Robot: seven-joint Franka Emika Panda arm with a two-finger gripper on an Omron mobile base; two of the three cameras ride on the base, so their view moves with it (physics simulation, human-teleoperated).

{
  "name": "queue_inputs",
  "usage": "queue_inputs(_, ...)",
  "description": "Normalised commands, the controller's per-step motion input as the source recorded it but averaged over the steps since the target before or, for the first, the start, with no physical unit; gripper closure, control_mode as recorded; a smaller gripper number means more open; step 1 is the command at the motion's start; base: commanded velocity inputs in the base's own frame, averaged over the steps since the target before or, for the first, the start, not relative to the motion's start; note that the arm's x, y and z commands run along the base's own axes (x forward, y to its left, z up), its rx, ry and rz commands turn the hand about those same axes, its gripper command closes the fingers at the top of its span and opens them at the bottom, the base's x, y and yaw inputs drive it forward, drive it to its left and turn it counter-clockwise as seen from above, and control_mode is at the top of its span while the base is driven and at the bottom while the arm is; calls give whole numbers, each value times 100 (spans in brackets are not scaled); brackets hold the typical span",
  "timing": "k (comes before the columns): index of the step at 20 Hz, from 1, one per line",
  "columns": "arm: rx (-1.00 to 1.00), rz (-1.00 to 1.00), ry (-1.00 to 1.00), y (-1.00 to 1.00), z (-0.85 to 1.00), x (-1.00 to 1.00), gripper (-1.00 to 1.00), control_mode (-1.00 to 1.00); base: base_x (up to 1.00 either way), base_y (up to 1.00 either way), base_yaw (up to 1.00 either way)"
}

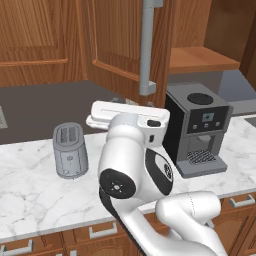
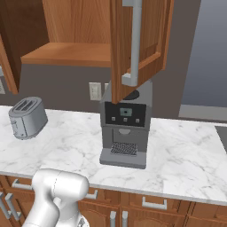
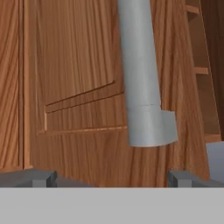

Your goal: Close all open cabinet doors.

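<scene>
hand [image 3: 111,177] fingers apart, tips barely visible | open cabinet door [image 3: 78,87] close ahead | handle [image 3: 142,78] top cut off

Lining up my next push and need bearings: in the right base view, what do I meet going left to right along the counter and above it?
Toaster → wall outlet → coffee machine, with the open cabinet door and its grey bar handle hanging directly above it.
</scene>
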Motion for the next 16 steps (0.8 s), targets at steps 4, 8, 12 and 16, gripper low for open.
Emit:
queue_inputs(4,0,-2,-2,0,-2,32,-100,-100,0,0,0)
queue_inputs(8,0,-1,-2,0,-3,31,-100,-100,0,0,0)
queue_inputs(12,0,-1,-3,0,-1,30,-100,-100,0,0,0)
queue_inputs(16,0,-1,-3,0,-5,28,-100,-100,0,0,0)
